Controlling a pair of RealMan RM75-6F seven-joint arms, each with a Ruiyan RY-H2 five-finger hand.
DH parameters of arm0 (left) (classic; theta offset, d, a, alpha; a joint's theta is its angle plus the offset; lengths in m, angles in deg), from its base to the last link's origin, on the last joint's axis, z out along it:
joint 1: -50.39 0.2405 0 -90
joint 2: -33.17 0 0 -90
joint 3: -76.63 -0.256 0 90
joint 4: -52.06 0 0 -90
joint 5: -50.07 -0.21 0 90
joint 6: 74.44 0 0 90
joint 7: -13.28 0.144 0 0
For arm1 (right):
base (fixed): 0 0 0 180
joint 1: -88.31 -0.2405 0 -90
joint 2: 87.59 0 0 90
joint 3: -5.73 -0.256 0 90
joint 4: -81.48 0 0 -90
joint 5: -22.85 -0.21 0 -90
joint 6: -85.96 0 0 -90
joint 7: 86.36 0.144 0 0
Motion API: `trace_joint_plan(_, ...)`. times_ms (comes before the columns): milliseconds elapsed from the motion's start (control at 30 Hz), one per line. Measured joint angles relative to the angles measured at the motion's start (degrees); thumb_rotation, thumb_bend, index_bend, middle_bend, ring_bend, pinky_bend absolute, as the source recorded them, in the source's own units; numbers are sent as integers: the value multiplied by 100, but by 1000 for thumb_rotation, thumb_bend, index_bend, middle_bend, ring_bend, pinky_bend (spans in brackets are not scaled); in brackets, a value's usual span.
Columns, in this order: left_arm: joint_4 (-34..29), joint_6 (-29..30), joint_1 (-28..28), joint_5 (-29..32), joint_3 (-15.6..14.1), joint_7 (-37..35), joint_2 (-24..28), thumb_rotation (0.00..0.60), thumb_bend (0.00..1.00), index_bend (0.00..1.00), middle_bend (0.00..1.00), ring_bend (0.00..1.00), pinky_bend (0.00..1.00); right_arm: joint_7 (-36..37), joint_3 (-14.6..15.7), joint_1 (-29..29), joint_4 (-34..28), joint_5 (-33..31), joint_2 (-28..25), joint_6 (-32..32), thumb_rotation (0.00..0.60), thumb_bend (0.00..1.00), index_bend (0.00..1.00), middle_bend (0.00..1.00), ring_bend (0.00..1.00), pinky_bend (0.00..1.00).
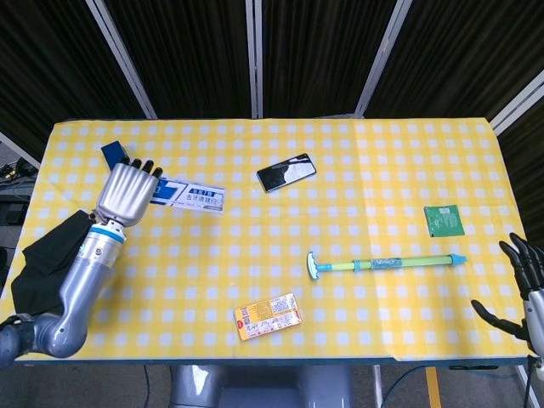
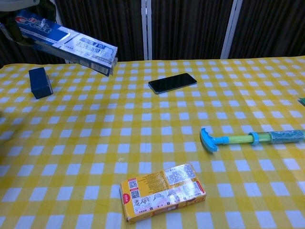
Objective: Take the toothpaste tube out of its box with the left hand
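My left hand (image 1: 126, 192) grips one end of the blue and white toothpaste box (image 1: 189, 196) and holds it well above the yellow checked table (image 1: 357, 170). In the chest view the toothpaste box (image 2: 71, 44) slants down to the right near the top left corner, with only a bit of the left hand (image 2: 16, 6) showing at the frame's top edge. The box looks closed and no tube shows. My right hand (image 1: 525, 285) hangs off the table's right front corner with its fingers spread, holding nothing.
On the table lie a dark blue box (image 1: 120, 167), a black phone (image 1: 286, 172), a green card (image 1: 444, 220), a long blue-green toy pump (image 1: 387, 263) and an orange packet (image 1: 268, 316). A black cloth (image 1: 53, 270) lies at the left edge.
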Motion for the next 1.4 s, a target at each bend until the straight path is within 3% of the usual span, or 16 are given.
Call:
trace_joint_plan(433, 120, 252, -156, -1092, -311, 729, 424, 600, 425, 479, 325, 365, 346, -3, -6, 6, -2, 7, 6, -16, 600, 66, 22, 0, 0, 0)
trace_joint_plan(700, 39, 557, -99, -1288, -206, 691, 501, 600, 424, 481, 325, 365, 346, 6, -10, 8, -7, 5, -1, -18, 600, 66, 22, 0, 0, 0)
trace_joint_plan(1000, -308, 494, 59, -947, -189, 379, 466, 600, 420, 482, 325, 365, 346, -26, 1, 19, -51, 12, -19, -17, 600, 65, 22, 0, 0, 0)
trace_joint_plan(1400, -345, 177, 231, -117, -150, -722, -329, 600, 394, 398, 253, 295, 324, -70, 32, 8, -93, 44, -32, 32, 600, 66, 22, 0, 0, 0)
